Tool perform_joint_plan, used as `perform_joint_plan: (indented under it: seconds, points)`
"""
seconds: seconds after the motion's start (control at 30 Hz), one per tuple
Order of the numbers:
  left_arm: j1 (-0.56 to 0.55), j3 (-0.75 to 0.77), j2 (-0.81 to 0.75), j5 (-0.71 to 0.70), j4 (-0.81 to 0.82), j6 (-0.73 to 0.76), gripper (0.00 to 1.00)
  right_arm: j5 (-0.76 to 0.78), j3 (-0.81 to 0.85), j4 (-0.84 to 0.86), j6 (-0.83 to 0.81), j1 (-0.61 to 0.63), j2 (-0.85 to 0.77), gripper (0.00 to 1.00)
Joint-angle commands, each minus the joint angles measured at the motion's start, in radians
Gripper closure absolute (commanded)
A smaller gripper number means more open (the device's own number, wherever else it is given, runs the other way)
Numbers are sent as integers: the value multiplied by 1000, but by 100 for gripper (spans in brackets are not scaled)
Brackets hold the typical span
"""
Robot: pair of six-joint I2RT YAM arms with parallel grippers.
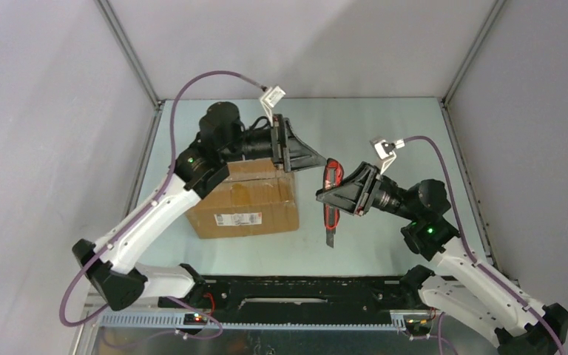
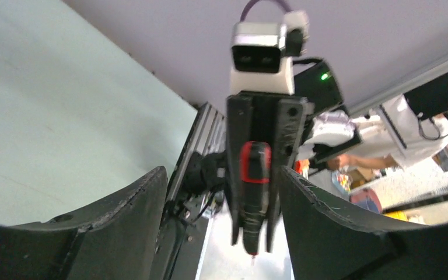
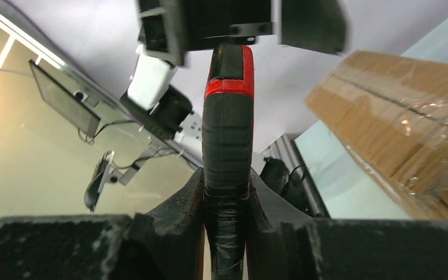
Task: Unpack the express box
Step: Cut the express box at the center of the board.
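1. The express box (image 1: 244, 203) sits left of centre on the table (image 1: 370, 133), taped shut. Its white label faces the arm bases, and the left arm reaches over it.
2. Just to its right is a red-and-black utility knife (image 1: 331, 203), and the right gripper (image 1: 333, 194) is clamped tight on its handle!
3. The left gripper (image 1: 314, 159) has its fingers spread wide by the knife's far end, gripping nothing.

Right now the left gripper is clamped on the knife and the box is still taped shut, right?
Not quite. The right gripper is the one clamped on the knife, as the right wrist view shows; the left gripper is open. The box is still taped shut.
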Motion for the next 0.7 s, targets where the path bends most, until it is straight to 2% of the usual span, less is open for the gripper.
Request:
perform_joint_plan:
  seconds: [0.0,0.1,0.23,0.33,0.37,0.4,0.47,0.5,0.57,0.6,0.67]
  points:
    - [-6,46,55,126,-78,75,29,-69,67,4,-6,28,21,100]
    - [-13,58,78,144,-114,92,30,-75,69,16,-4,41,36,100]
    - [-14,22,84,190,20,-1,35,-75,88,-17,-26,71,62,100]
    - [-19,18,87,205,29,-9,42,-68,89,-28,-25,68,68,100]
    - [-20,9,84,209,34,-14,47,-64,89,-33,-25,64,63,100]
    - [-23,0,81,213,38,-18,58,-56,89,-43,-25,56,59,100]
    - [-28,-12,79,216,33,-23,94,-36,89,-62,-25,39,51,100]
    - [-28,-19,75,214,31,-26,99,-28,89,-68,-23,27,49,100]
    - [-28,-44,53,193,52,-32,100,-10,89,-73,-18,11,44,100]
    - [-27,-57,36,171,78,-41,100,-8,89,-69,-18,10,44,93]
    - [-17,-64,22,152,132,-63,100,-22,89,-52,-11,16,49,69]
